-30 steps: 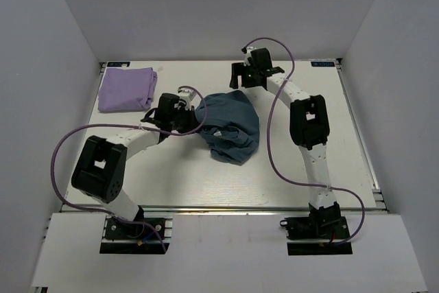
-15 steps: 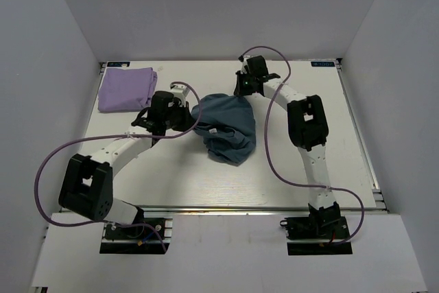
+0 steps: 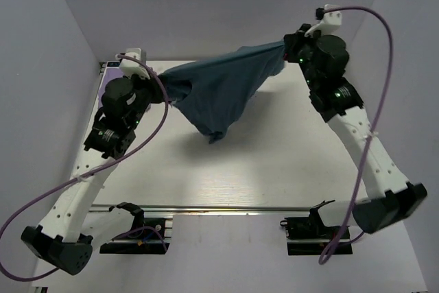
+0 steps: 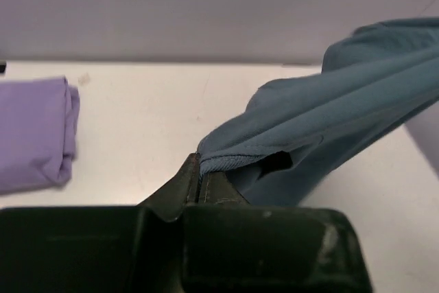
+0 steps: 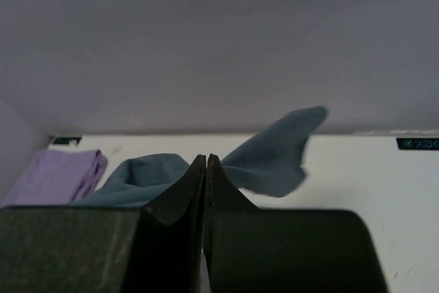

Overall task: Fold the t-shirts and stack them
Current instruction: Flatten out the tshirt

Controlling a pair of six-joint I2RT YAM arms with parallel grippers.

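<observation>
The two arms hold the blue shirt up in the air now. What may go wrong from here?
The left gripper pinches only a thin hem of the blue shirt; it may slip out. The shirt hangs bunched between it and the right gripper, so it may land creased.

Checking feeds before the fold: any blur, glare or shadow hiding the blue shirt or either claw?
Top view: sharp and evenly lit; the blue t-shirt casts a soft shadow on the table, with a bright glare strip along its near edge. Left wrist view: left claw dark and blurred up close, shirt hem clear. Right wrist view: right claw a dark silhouette; cloth behind slightly soft.
</observation>
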